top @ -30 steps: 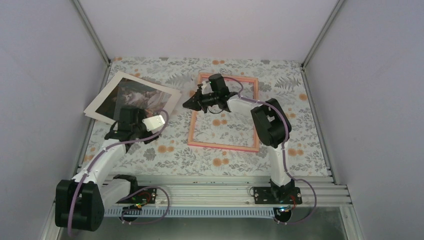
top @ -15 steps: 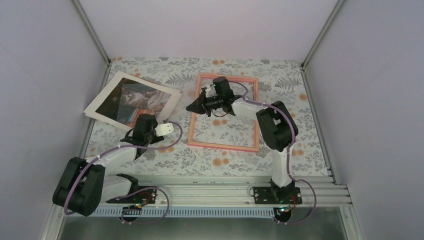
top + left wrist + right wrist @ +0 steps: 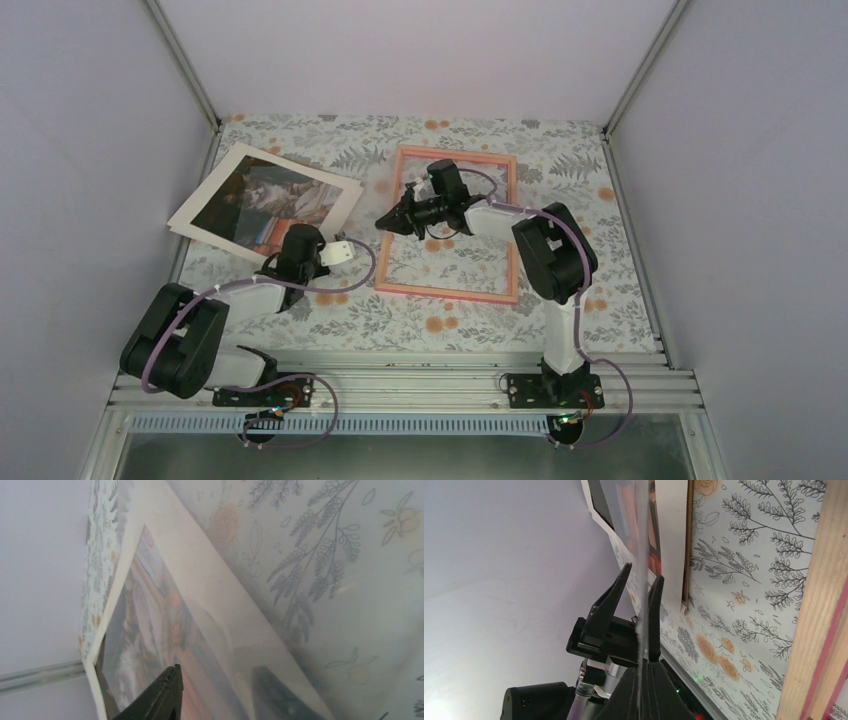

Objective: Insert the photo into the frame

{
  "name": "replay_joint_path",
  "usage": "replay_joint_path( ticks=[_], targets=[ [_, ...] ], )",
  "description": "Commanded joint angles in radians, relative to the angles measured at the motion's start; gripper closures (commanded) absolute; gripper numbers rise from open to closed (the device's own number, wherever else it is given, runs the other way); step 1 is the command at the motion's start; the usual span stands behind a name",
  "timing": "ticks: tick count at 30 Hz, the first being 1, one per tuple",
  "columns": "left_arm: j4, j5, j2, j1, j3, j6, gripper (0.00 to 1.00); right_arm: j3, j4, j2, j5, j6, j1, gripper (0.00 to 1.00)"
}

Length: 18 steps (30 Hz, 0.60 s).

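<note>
Left claw (image 3: 217, 672): hanging low at the near corner of the photo (image 3: 262, 195), fingers part way open, white edge showing between them.
Right claw (image 3: 384, 220): clenching tight, hovering over the left side of the frame (image 3: 447, 293).
Frame: lying flat on the flowery desk (image 3: 600, 300), in the middle.
Photo: lying picture-up, far left, beside the frame, not touching.

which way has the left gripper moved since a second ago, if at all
yes. the left gripper has shifted slightly right in the top view and dropped lower, from over the photo's near edge to beside its near right corner.
</note>
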Motion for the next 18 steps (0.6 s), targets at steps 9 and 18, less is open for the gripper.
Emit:
replay_joint_path(
  ticks=[9, 18],
  targets=[
    [-0.514, 0.123, -0.171, -0.004, 0.315, -0.177, 0.98, 0.164, -0.125, -0.079, 0.003, -0.238, -0.073, 0.35],
    [-0.960, 0.344, -0.177, -0.002, 0.738, -0.383, 0.98, 0.339, -0.475, -0.299, 0.179, -0.864, -0.197, 0.00]
  ],
)
